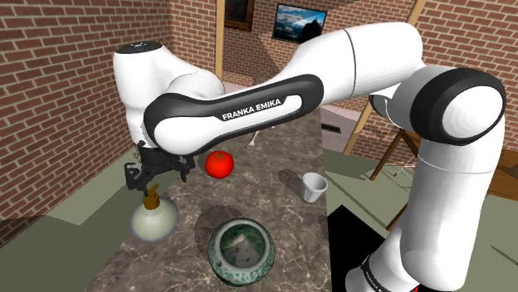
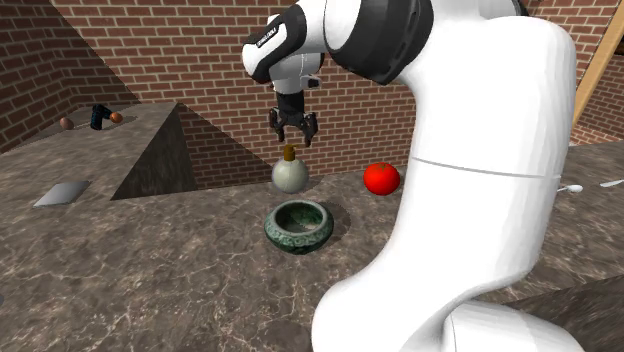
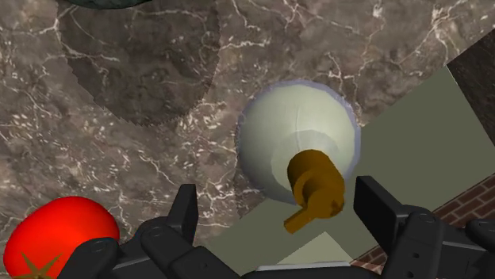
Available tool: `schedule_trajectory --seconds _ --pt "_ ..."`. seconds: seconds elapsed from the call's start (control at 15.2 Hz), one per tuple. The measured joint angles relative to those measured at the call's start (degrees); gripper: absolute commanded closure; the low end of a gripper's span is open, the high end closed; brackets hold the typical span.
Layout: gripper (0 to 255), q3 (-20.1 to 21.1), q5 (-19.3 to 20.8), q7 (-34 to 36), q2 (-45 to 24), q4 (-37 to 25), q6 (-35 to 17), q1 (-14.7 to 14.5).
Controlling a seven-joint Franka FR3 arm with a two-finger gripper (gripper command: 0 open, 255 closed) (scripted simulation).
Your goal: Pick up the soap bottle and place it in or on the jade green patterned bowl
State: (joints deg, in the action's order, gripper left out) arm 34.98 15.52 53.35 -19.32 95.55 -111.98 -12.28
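While pincer (image 2: 292,137) hangs spread, gripping nothing, soap bottle (image 2: 289,174) stands upright on bench (image 2: 150,270) directly beneath, untouched. Long axis vertical, in line with pincer; brown pump top between fingers, slightly off-centre. Judgement: straight descent suffices. Green patterned bowl (image 2: 297,238) below pincer, beside bottle.

The worktop (image 1: 274,182) was dark and veined like marble. Near one edge stood a round, pale soap bottle (image 1: 154,217) with a brown pump. A green patterned bowl (image 1: 241,251) sat close by, with a red tomato (image 1: 219,164) farther along. A small white cup (image 1: 314,187) stood well apart from a small grey item (image 1: 288,176), perhaps a spoon.
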Motion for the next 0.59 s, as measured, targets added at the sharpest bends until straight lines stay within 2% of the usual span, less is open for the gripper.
schedule_trajectory --seconds 0.13,0.26,0.59 --pt "0 -0.6 2.7 2.0 -4.7 -5.7 1.9 -2.9" --pt "0 -1.2 4.4 3.0 -7.9 -8.8 2.3 -4.6" --pt "0 -2.0 5.8 3.9 -10.2 -7.6 -0.7 -5.1"
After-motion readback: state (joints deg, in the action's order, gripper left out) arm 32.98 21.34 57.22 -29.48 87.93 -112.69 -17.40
